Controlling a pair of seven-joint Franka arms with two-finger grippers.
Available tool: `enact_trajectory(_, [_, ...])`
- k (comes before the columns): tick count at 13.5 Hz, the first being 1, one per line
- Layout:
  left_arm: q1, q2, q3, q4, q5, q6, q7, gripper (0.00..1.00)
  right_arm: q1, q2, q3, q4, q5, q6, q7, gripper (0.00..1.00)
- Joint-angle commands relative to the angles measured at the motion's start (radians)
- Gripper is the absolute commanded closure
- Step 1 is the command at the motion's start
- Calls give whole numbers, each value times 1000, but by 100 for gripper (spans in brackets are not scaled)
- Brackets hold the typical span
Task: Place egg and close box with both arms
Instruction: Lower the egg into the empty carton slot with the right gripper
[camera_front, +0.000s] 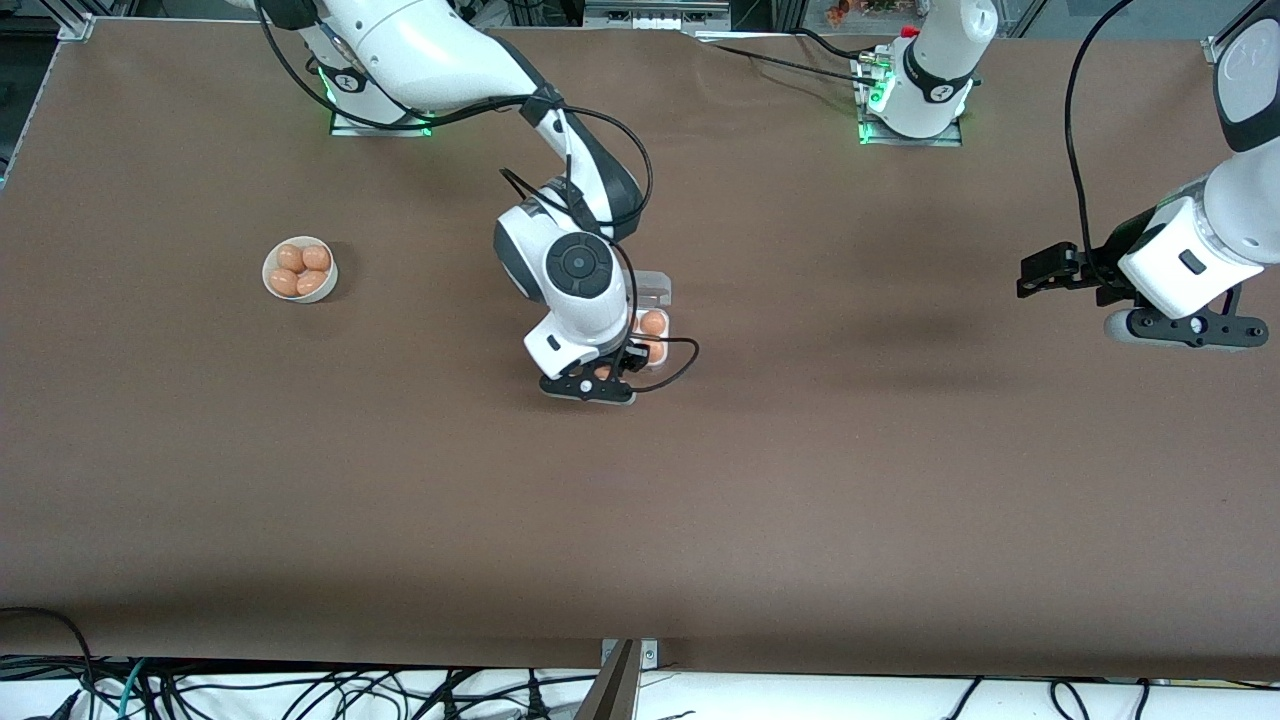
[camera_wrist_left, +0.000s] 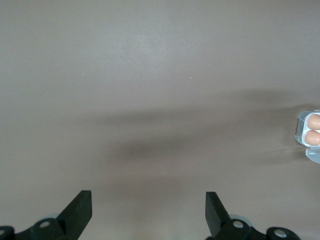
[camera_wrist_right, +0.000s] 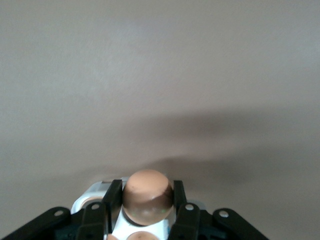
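Note:
The box (camera_front: 655, 292) lies open mid-table, its clear lid farther from the front camera than the tray, with two eggs (camera_front: 653, 322) showing in its cells. My right gripper (camera_front: 610, 375) hangs low over the tray's nearer cells, largely hiding them. In the right wrist view it (camera_wrist_right: 146, 186) is shut on the egg (camera_wrist_right: 147, 200), just above the whitish tray (camera_wrist_right: 89, 196). My left gripper (camera_front: 1030, 273) waits in the air over the left arm's end of the table. In the left wrist view it (camera_wrist_left: 147, 201) is open and holds nothing, with the box (camera_wrist_left: 309, 131) at the edge.
A round white bowl (camera_front: 329, 285) with several eggs stands toward the right arm's end of the table. The brown tabletop (camera_front: 800, 480) stretches around the box. Cables run along the table's near edge.

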Motion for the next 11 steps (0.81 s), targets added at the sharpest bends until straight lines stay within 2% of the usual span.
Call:
enact_trajectory(1, [-2,-20,-2,-9,37,-8,13,0,10,8,4,17,51,1,21,80])
enact_trajectory(11, [-2,-23,-1,-4,40,-11,2,0,23,14,4,-10,111,-14,20,80])
